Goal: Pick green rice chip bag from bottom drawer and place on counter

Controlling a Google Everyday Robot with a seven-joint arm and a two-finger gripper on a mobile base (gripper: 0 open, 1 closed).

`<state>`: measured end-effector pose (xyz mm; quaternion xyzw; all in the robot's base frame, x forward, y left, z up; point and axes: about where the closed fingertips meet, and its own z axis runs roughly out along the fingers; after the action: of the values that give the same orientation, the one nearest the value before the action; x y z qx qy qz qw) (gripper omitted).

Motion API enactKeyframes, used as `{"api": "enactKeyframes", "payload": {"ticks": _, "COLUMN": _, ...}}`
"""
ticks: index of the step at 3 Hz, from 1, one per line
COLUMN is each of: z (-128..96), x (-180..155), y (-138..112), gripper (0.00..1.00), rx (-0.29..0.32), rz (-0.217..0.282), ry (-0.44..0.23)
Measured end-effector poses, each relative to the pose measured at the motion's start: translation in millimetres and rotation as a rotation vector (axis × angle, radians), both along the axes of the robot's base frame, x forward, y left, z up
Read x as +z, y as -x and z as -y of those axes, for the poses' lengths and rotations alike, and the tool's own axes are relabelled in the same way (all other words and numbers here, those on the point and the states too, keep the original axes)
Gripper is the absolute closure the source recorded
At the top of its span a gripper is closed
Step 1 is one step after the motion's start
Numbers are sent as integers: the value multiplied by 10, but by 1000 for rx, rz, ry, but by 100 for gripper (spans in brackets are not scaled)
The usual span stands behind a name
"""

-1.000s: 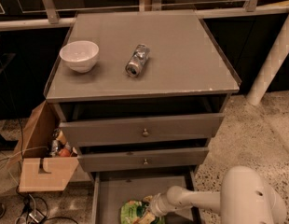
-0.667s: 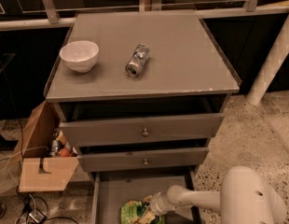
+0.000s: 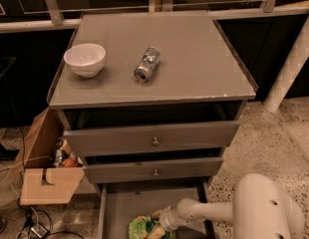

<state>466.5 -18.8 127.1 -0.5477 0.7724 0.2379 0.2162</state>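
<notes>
The green rice chip bag [image 3: 140, 228] lies on the floor of the bottom drawer [image 3: 117, 205], which is pulled out at the lower edge of the camera view. My gripper [image 3: 157, 229] reaches in from the right on a white arm and sits right at the bag's right side, partly cut off by the frame edge. The grey counter [image 3: 194, 59] tops the cabinet above.
A white bowl [image 3: 84, 59] and a silver can [image 3: 147, 63] lying on its side rest on the counter. Two knobbed drawers [image 3: 154, 139] stand slightly pulled out above the bottom one. A cardboard box [image 3: 45, 176] with items sits left of the cabinet, cables on the floor.
</notes>
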Motion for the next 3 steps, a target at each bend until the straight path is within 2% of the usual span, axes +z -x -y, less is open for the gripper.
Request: {"api": "enactKeyframes", "payload": {"ticks": 3, "z": 372, "x": 699, "y": -235, "gripper": 100, "rx": -55, "rz": 50, "ry": 69}}
